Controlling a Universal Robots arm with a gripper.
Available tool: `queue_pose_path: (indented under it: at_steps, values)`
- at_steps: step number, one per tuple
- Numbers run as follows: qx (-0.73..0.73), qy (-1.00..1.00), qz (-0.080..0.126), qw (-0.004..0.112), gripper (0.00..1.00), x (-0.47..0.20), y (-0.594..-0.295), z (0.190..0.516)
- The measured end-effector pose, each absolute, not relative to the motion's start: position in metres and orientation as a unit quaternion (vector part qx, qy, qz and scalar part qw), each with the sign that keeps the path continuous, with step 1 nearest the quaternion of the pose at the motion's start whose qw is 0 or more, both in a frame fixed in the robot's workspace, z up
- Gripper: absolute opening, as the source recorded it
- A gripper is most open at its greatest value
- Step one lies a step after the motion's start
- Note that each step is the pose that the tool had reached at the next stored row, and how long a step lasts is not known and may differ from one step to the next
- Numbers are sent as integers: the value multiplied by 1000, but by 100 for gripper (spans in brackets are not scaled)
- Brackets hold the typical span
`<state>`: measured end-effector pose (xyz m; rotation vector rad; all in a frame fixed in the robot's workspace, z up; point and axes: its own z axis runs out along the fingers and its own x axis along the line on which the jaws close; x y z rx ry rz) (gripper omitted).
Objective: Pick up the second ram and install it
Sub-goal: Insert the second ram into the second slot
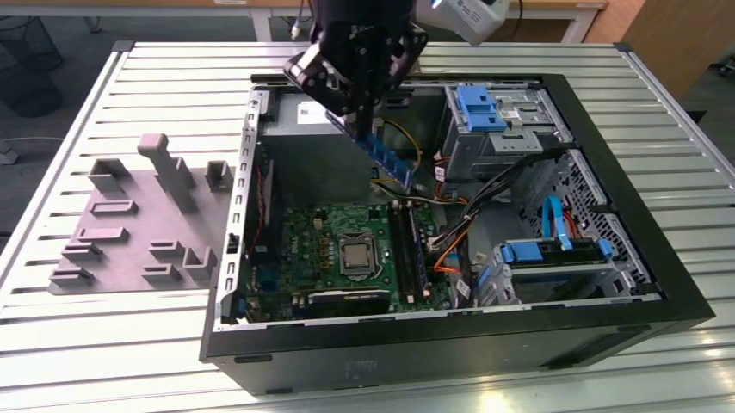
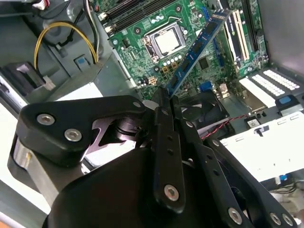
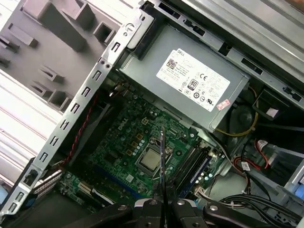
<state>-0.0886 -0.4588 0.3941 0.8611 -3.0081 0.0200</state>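
Observation:
The second ram (image 1: 383, 157) is a thin bluish-green stick with black chips, hanging tilted above the open computer case (image 1: 643, 292). My gripper (image 1: 351, 114) is shut on its upper end. In the second wrist view my gripper (image 2: 166, 98) pinches the ram (image 2: 197, 47), which points down toward the green motherboard (image 2: 142, 52). In the first wrist view the ram (image 3: 162, 161) appears edge-on, rising from my gripper (image 3: 163, 202) over the processor socket (image 3: 150, 160). The long black memory slots (image 1: 409, 245) lie below the stick, beside the socket.
A grey fixture plate (image 1: 126, 225) with upright blocks lies on the slatted table at the exterior view's left. Inside the case are the power supply (image 3: 190, 78), blue drive bays (image 1: 480, 110), loose cables (image 1: 460, 232) and the metal case wall (image 3: 76, 109).

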Motion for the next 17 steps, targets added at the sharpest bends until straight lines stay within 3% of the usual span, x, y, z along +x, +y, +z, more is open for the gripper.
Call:
queue_pose_path:
  at_steps: [17]
  values:
    - [193, -981, 11, 8, 14, -88, -458, 393]
